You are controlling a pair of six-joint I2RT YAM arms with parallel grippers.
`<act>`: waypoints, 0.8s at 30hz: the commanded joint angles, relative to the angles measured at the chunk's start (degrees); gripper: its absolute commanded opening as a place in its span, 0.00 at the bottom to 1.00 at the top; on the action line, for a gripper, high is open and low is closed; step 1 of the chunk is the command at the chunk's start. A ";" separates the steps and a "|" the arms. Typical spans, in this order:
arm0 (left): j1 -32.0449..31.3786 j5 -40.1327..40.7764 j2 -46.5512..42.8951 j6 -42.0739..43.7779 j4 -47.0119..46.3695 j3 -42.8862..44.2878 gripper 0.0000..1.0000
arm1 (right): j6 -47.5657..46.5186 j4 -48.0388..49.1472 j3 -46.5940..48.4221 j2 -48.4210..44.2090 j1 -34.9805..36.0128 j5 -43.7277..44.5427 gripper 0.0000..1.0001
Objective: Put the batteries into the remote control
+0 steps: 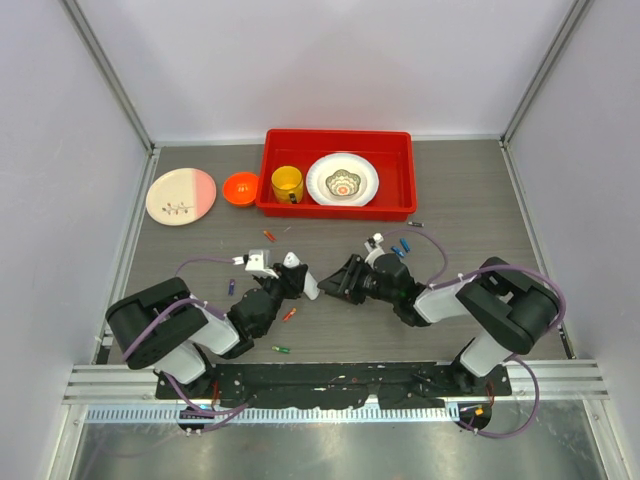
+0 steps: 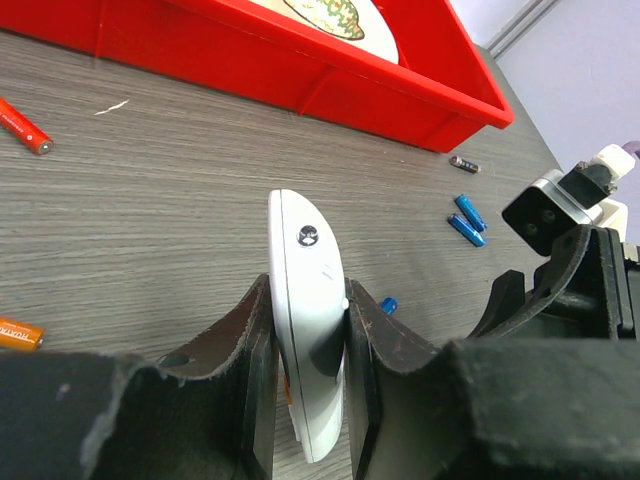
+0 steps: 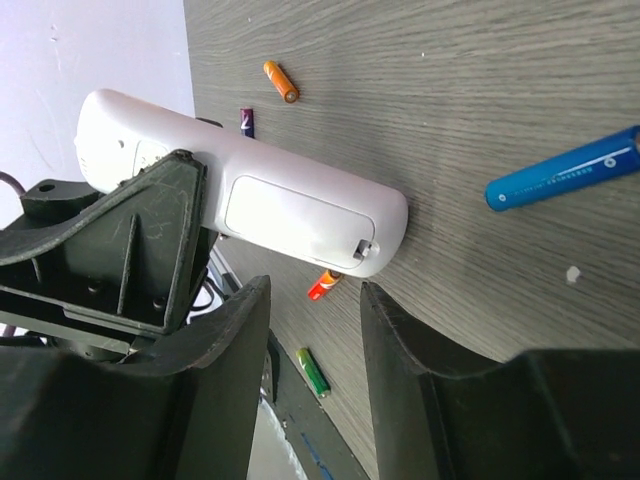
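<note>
My left gripper is shut on the remote control, a slim white handset held on edge just above the table. In the left wrist view the remote control stands pinched between both pads of that gripper. The right wrist view shows the remote control from the back, its cover in place. My right gripper faces the remote's end, open and holding nothing; it sits just right of the remote. Batteries lie loose: blue ones, a blue one, an orange-red one, a green one.
A red tray at the back holds a yellow cup and a patterned plate. Left of it sit an orange bowl and a pink-and-white plate. More batteries lie about: red, purple, dark.
</note>
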State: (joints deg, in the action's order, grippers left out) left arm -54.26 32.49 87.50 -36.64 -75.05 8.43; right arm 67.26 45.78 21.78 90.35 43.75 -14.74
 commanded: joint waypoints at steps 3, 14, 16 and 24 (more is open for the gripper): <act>-0.15 2.14 1.00 0.08 -13.55 -0.52 0.00 | 1.55 5.81 2.65 2.99 -0.07 -1.43 0.45; -0.14 2.23 0.74 -0.10 -13.55 -0.78 0.00 | 2.17 6.08 3.00 4.93 -0.07 -1.43 0.42; -0.23 2.14 0.74 -0.18 -13.55 -0.78 0.00 | 2.17 6.16 3.00 5.10 -0.15 -1.43 0.42; -0.14 2.05 1.00 -0.89 -13.55 -0.78 0.00 | 3.48 8.09 2.65 6.51 0.20 -1.52 0.43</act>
State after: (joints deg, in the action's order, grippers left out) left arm -54.26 32.75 87.92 -37.50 -75.57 8.29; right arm 69.54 49.47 23.31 96.05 43.77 -16.08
